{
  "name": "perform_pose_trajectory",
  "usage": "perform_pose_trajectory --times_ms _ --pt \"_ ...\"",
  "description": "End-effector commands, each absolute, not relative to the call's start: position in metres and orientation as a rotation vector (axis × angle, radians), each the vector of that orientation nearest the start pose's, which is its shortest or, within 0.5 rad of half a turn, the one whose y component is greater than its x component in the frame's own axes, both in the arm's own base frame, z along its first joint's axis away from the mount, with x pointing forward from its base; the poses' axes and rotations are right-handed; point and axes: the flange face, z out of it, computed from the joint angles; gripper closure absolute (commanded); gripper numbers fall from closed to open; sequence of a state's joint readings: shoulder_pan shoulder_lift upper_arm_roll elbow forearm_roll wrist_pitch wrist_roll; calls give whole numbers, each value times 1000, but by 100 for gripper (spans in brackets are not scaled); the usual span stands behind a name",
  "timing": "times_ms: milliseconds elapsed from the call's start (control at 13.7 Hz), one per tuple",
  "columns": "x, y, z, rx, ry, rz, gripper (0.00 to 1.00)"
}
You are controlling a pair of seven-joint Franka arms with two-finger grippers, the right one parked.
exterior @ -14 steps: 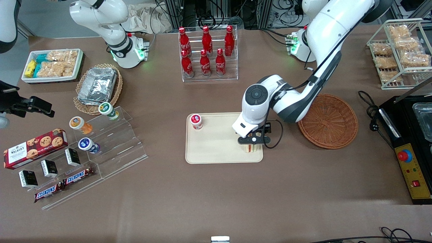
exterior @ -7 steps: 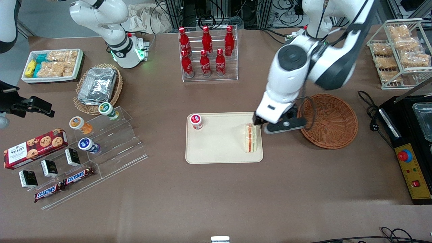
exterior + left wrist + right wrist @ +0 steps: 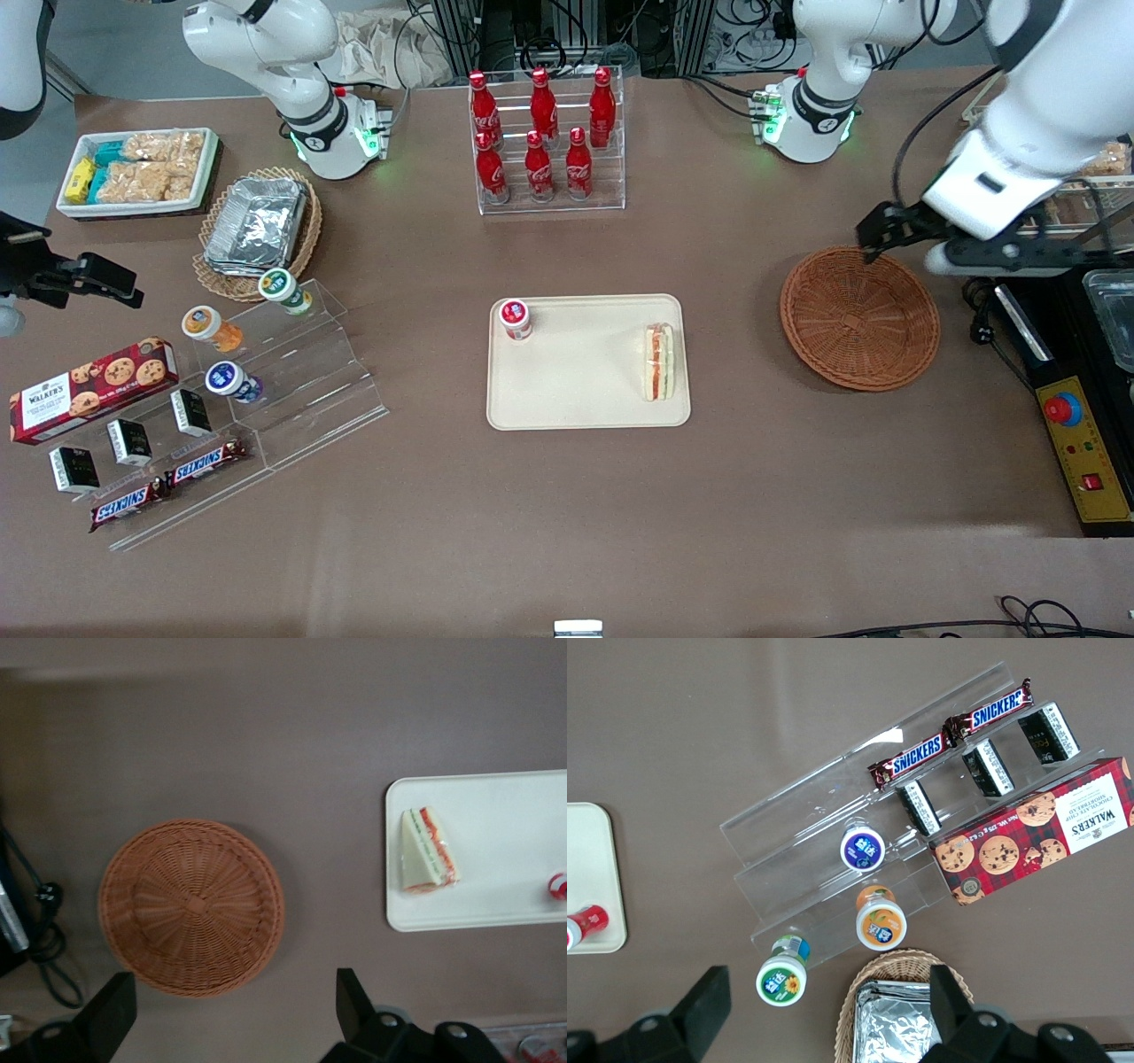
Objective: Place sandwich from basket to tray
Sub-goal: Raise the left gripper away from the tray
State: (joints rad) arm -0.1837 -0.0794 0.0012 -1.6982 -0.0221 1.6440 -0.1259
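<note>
The sandwich lies on edge on the cream tray, by the tray's rim nearest the basket, with its orange and green filling showing. The reddish-brown wicker basket holds nothing. My gripper hangs high over the basket's rim farthest from the front camera, toward the working arm's end. It is open, with nothing between its black fingers, and well apart from the sandwich.
A small red-capped bottle stands on the tray's corner away from the sandwich. A rack of cola bottles is farther from the camera. A black control box and a cable lie beside the basket.
The gripper let go of the sandwich on the tray, rose, and swung away over the basket toward the working arm's end. The sandwich stays on the tray.
</note>
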Motion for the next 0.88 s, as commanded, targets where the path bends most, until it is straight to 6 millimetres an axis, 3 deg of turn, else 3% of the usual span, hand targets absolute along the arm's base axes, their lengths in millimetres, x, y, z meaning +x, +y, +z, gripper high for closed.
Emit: perform_pose_trajectory --times_ms 0,146,585,805 --pt "510 -78 625 -3173 203 -15 0" --pt "502 -69 636 -3154 257 -30 0" --pt "496 -69 665 -3148 258 -71 0" --pt "497 -65 666 -3140 335 -36 0"
